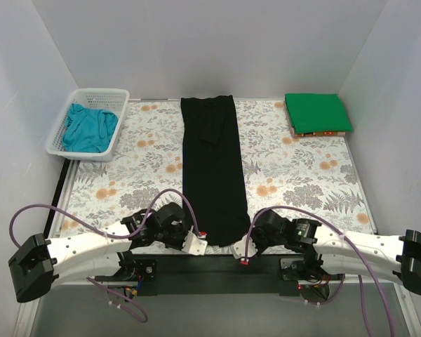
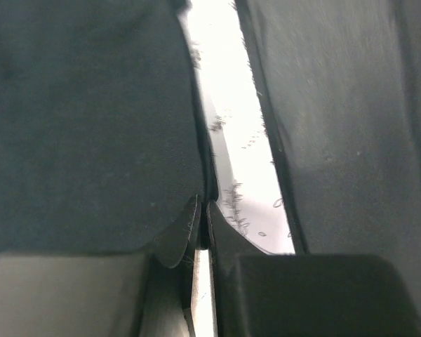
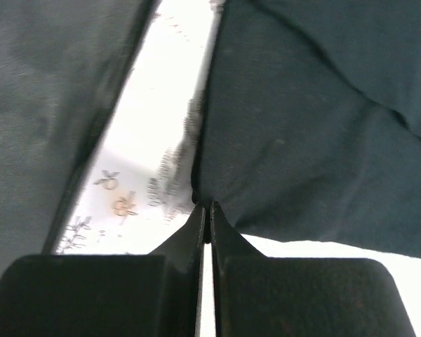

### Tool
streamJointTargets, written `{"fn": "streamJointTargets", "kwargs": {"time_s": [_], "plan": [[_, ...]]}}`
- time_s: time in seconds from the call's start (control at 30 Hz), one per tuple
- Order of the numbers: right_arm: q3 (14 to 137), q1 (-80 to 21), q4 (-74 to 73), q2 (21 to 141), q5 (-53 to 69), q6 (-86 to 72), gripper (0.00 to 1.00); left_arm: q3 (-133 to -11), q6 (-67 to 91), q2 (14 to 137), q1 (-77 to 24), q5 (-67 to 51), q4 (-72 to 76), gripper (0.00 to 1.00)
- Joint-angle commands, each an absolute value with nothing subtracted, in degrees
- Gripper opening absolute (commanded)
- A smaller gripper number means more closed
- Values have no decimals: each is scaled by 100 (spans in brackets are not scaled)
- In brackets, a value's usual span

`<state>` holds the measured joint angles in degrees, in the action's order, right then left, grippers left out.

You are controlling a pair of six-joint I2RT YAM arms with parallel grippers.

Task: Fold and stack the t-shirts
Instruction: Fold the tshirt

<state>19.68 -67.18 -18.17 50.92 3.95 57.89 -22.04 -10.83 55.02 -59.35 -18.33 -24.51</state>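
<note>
Pincers (image 2: 202, 213) (image 3: 205, 210) tight on black t-shirt (image 1: 210, 168)

- No text, label, brand, number or sign can be read in any of the three views.
- Below the folded green t-shirt (image 1: 317, 112), the front edge of the flat base (image 1: 299, 131) under it shows small red and orange marks (image 1: 324, 133). They are too small to tell whether they are lettering.
</note>
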Motion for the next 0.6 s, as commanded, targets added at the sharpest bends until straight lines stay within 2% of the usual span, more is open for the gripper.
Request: {"fn": "streamJointTargets", "kwargs": {"time_s": [0.0,0.17,0.3,0.57], "plan": [[2372,-6680,-1881,4800,150,5634,1,-2592,-607,5116,-5819,-1960,-2777,0],[2689,-6373,-1802,4789,114,5949,1,-2856,-606,4878,-5381,-2021,-2742,0],[3014,-5549,-1609,5088,465,6415,1,-3137,-913,5167,-4599,-2346,-2488,0],[3576,-4123,-458,6282,1335,7496,1,-3901,-1740,6774,-2752,-3172,-1399,0]]}}
